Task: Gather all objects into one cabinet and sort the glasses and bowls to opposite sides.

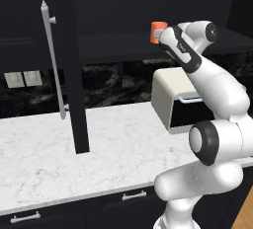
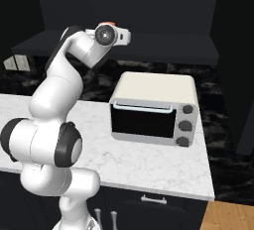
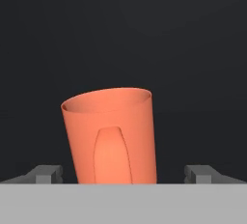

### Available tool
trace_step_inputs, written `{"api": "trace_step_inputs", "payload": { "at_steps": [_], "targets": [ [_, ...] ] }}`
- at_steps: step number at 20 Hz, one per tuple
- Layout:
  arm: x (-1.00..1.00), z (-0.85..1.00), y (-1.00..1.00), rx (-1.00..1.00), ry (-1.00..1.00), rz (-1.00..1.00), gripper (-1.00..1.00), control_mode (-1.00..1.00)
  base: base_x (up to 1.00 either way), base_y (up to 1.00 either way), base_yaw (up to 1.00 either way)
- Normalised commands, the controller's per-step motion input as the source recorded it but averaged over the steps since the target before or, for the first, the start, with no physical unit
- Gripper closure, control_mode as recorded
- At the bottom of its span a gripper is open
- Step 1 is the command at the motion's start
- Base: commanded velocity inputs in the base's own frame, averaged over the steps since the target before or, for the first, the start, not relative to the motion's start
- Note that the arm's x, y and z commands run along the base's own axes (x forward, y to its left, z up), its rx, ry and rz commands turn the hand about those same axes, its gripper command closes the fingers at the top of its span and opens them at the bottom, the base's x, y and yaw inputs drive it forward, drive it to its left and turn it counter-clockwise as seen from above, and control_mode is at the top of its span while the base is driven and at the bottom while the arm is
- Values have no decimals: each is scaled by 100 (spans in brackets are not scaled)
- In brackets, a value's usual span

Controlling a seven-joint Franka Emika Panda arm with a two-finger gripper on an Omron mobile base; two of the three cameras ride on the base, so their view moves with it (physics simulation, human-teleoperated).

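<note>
The orange mug (image 3: 110, 137) stands on the cabinet shelf (image 1: 118, 45), between the spread fingers of the gripper (image 3: 125, 174), neither touching it. Below lies the white marble surface (image 1: 44, 154), with a toaster oven (image 2: 154, 110) right and the open cabinet door (image 1: 69, 65) left.

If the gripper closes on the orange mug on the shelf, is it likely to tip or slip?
The orange mug already looks a little tilted in the hand view, so it may tip if pushed near its rim. It is tall for its width, which adds to that risk. Its wall looks smooth and rigid, so the fingers might slip, but it should not bend.
</note>
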Motion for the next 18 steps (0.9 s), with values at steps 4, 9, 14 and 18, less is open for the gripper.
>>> {"api": "trace_step_inputs", "payload": {
  "at_steps": [4, 9, 14, 18],
  "targets": [
    [0, 0, 0, 0, 0, 0, -100, -100, 0, 0, 0],
    [0, 0, 0, 0, 0, 0, -100, -100, 0, 0, 0],
    [0, 0, 0, 0, 0, 0, 100, -100, 0, 0, 0],
    [0, 0, 0, 0, 0, 0, 100, -100, 0, 0, 0]
  ]
}}
